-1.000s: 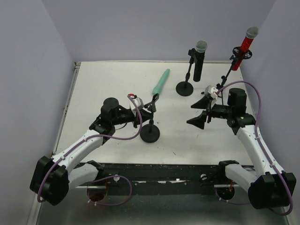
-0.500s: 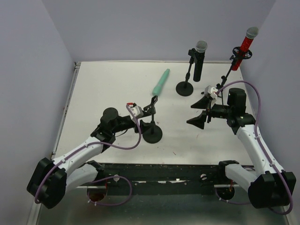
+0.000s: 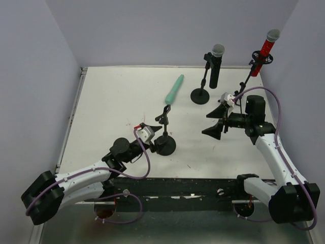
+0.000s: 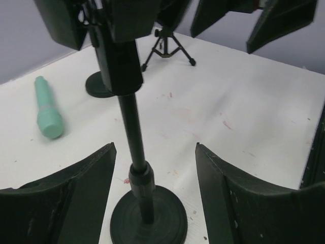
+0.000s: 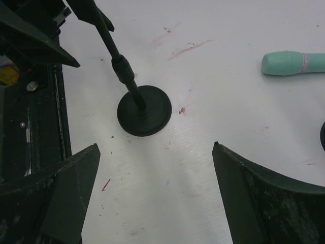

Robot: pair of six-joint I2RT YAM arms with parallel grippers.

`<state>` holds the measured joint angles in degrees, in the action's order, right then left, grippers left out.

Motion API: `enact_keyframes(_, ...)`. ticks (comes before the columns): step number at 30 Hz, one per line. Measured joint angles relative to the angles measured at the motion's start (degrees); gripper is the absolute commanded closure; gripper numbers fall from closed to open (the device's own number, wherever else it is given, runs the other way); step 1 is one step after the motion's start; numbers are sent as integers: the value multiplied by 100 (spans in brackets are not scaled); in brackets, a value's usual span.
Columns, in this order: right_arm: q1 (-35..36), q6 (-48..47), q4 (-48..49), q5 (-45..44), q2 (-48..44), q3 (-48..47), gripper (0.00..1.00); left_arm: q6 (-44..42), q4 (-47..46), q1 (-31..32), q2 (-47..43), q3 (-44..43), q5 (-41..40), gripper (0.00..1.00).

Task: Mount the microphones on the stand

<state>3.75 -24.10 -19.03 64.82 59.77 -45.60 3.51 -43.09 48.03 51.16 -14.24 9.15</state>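
Note:
The mint-green microphone point(image 3: 174, 88) lies flat on the table, also in the left wrist view point(image 4: 48, 109) and the right wrist view point(image 5: 292, 62). The black microphone point(image 3: 215, 65) stands clipped in a round-base stand point(image 3: 200, 95). The red microphone point(image 3: 264, 51) sits in a tripod stand at the back right. An empty round-base stand point(image 3: 164, 145) holds nothing in its clip. My left gripper point(image 3: 151, 144) is open, its fingers either side of that stand's pole point(image 4: 137, 147) without touching it. My right gripper point(image 3: 216, 122) is open over bare table point(image 5: 156, 146).
The tripod's legs point(image 4: 166, 48) and the black microphone's stand base point(image 4: 99, 84) stand beyond the empty stand. Grey walls close the table at the back and both sides. A dark rail point(image 3: 177, 185) runs along the near edge.
My left gripper has opened off the empty stand's pole and drawn back toward the near edge. The right arm has not moved.

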Motion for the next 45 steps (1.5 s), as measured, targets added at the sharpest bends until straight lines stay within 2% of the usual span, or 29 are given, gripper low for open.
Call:
enact_keyframes(3,0,0,-2,0,39,0,0,-72,-424,236,382,9,-754,29)
enact_keyframes(8,0,0,-2,0,90,0,0,-192,-1128,437,1198,-98,-1884,38)
enact_keyframes(12,0,0,-2,-2,109,0,0,-223,-1419,501,1504,-199,-2127,58)
enact_keyframes(15,0,0,-4,-2,122,0,0,-247,-1655,549,1681,-243,-2188,80)
enact_keyframes(19,0,0,-7,-2,133,0,0,-334,-1838,584,1742,-240,-2168,97)
enact_keyframes(21,0,0,-7,0,133,0,0,-490,-1860,581,1753,-238,-2057,100)
enact_keyframes(23,0,0,-11,0,136,0,0,-599,-1858,509,1755,-247,-1781,100)
enact_keyframes(28,0,-2,-15,-2,136,0,0,-535,-1493,-424,1880,-605,435,100)
enact_keyframes(31,0,-2,-15,0,136,0,0,-271,-1141,-1139,2140,-1141,1777,100)
enact_keyframes(35,0,-2,-20,0,136,0,0,-52,-501,-1606,2656,-2184,3298,100)
enact_keyframes(38,0,-4,-22,-2,136,0,0,2,-249,-1768,2981,-2688,3958,99)
enact_keyframes(43,0,-15,-24,-2,136,0,0,-26,46,-1884,3353,-2848,4426,86)
enact_keyframes(45,0,-24,-26,0,136,0,0,-48,173,-1906,3436,-2835,4450,76)
